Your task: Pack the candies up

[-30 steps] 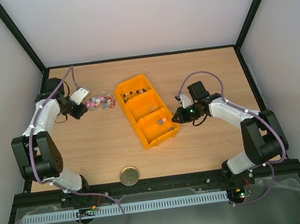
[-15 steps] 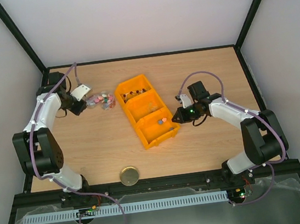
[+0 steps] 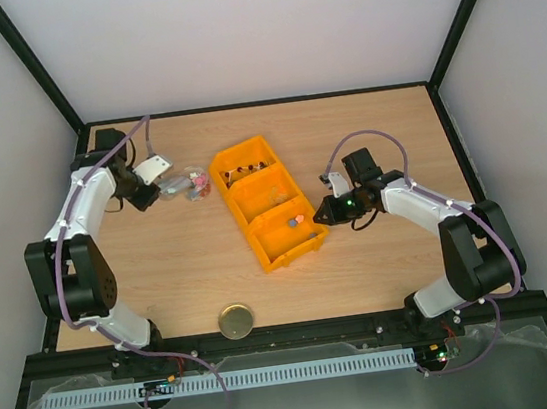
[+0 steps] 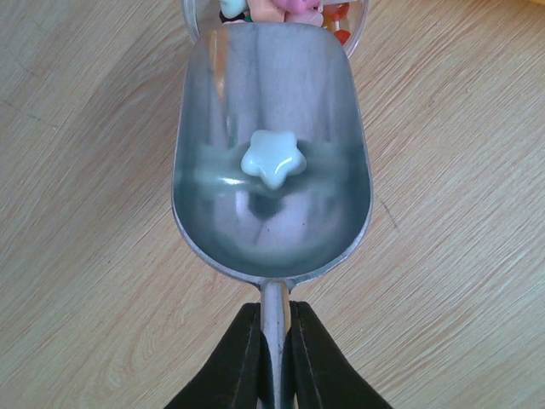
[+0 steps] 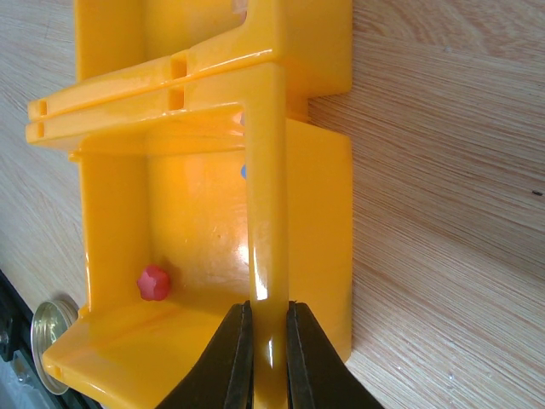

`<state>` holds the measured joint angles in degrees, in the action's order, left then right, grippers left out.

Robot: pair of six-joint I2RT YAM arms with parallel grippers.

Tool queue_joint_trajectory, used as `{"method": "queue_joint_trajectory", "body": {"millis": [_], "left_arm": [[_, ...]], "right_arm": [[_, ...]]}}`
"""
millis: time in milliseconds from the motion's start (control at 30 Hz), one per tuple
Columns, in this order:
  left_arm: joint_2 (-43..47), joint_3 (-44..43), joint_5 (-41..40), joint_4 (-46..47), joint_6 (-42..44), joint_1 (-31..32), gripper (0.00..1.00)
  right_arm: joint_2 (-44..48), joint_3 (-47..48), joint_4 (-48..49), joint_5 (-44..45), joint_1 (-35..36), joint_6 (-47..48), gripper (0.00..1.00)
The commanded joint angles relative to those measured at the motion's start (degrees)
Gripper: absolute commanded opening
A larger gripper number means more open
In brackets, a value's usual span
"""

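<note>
- Left wrist view: the left gripper (image 4: 274, 345) is pinching the thin handle of a metal scoop (image 4: 221, 196), jaws closed tight on it. The bowl is pointing straight away from the wrist.
- One pale star candy (image 4: 272, 158) is sitting alone in the middle of the bowl. The rest of the candies (image 4: 294, 7), pink, orange and red lumps, are crowding together just past the scoop's front lip.
- Seen from the top camera, those candies are lying inside a clear jar (image 3: 190, 185) standing upright on the table (image 3: 364, 122), and the scoop's lip is meeting its mouth.
- A yellow bin (image 3: 238, 214) is lying to the robot's right of the scoop, with the jar between them. Its long axis is running diagonally from far left to near right.
- The right gripper (image 5: 268, 341) is clamping the bin's side wall at the nearest compartment, where a red candy (image 5: 153, 282) is resting; the top view shows a blue one beside it.
- The left arm is the nearer one to the jar. Its load is being emptied into the jar, and the star is lying loose in a shallow bowl.
</note>
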<state>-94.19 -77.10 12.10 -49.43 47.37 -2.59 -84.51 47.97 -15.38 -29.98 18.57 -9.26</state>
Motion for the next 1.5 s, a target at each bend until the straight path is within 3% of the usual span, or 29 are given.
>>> {"method": "queue_joint_trajectory", "body": {"millis": [0,333,633,767,933,1233,1467], "left_arm": [[0.14,-2.17,-4.36,-3.14,2.23,1.29,0.02],[2.37,-2.48,-12.99,-1.73,6.46,3.47,0.02],[3.14,-3.86,-12.87,-1.85,6.88,4.58,0.02],[3.21,-5.84,-7.71,-3.28,5.47,3.18,0.02],[6.38,-5.31,5.01,-6.31,6.81,0.97,0.02],[15.39,9.52,18.00,-3.54,9.41,0.39,0.02],[21.59,23.28,20.77,3.46,9.89,1.29,0.02]], "right_arm": [[0.32,-1.29,-2.82,2.38,-0.69,-0.39,0.01],[-0.02,-0.98,-2.61,2.22,-0.68,-0.49,0.01],[-0.13,-0.54,-2.82,2.37,-0.73,-0.20,0.01],[0.29,-0.47,-3.04,2.74,-0.90,0.26,0.01],[0.49,-0.28,-3.21,3.42,-1.33,1.47,0.01],[0.53,1.14,-6.55,4.14,-2.49,7.01,0.01],[2.15,0.73,-8.83,5.08,-3.75,11.93,0.02]]}}
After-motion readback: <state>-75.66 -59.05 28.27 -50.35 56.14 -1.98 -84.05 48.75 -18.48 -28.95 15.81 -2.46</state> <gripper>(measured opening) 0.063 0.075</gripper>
